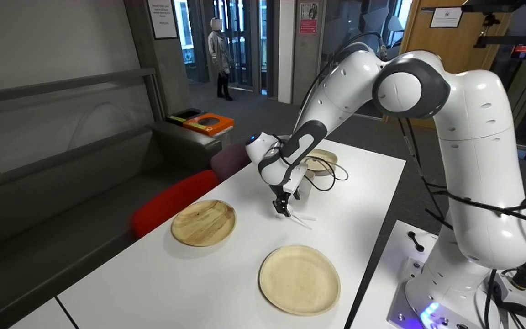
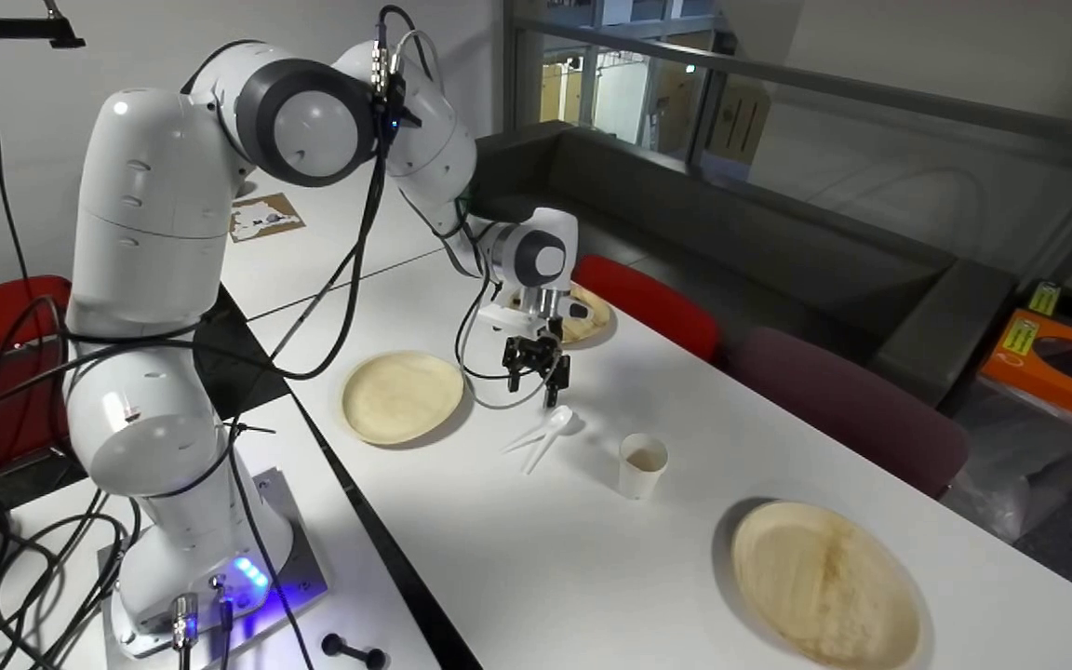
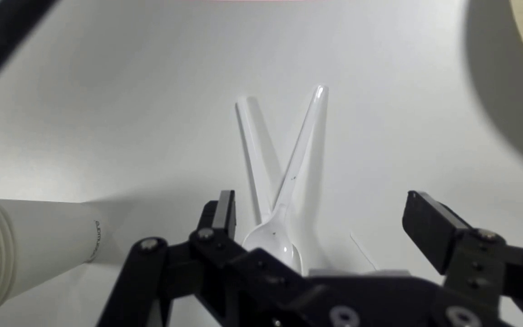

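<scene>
My gripper (image 3: 319, 200) is open and empty, pointing down low over the white table; it also shows in both exterior views (image 1: 290, 204) (image 2: 533, 393). Two white plastic utensils lie crossed beneath it. The upper one is a spoon (image 3: 294, 165), also seen in an exterior view (image 2: 550, 430). Its bowl lies between the fingers' lines, nearer the left finger in the wrist view. The lower utensil (image 3: 253, 154) has its head mostly hidden under the spoon. I cannot tell whether a finger touches them. A white paper cup (image 3: 48, 240) stands upright beside them, also in both exterior views (image 1: 305, 192) (image 2: 640, 473).
Three round wooden plates are on the table: one near the robot's edge (image 1: 299, 279) (image 2: 403, 395), one by the red chair (image 1: 203, 222), one beyond the cup (image 2: 824, 582). Cables hang by the wrist. A red chair (image 1: 176, 201) and a sofa (image 1: 62, 205) line the far side.
</scene>
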Available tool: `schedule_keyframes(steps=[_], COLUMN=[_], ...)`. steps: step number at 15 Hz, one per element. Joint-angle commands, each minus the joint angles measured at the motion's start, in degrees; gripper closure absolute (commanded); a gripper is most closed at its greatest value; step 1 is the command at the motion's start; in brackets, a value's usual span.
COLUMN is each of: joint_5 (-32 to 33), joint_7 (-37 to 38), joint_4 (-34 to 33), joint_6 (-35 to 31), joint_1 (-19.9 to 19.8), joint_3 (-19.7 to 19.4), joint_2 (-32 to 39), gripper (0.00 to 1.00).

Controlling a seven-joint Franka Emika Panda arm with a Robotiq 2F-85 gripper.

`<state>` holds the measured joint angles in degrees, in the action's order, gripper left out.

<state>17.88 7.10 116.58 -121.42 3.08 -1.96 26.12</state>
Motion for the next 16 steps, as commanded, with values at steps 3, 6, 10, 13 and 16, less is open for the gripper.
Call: schedule_keyframes(steps=[3,6,10,13,16], joint_5=[-0.19,-0.58,-0.59,-0.98,-1.10], joint_7=[-0.11,0.07,0.65,1.13,1.04], joint_4=[-0.12,-1.87,-1.61,-1.21,-1.57], joint_6=[0.08,1.18,0.19,-1.55,-1.74], joint_1=[0.26,0.09,0.31,0.02,-0.43], joint_3=[-0.25,-0.51,-0.60,-0.67,-1.04], joint_2=[0.03,2.40,3.06,2.83,3.39], gripper=[0.00,0.00,0.00,0.00,0.00])
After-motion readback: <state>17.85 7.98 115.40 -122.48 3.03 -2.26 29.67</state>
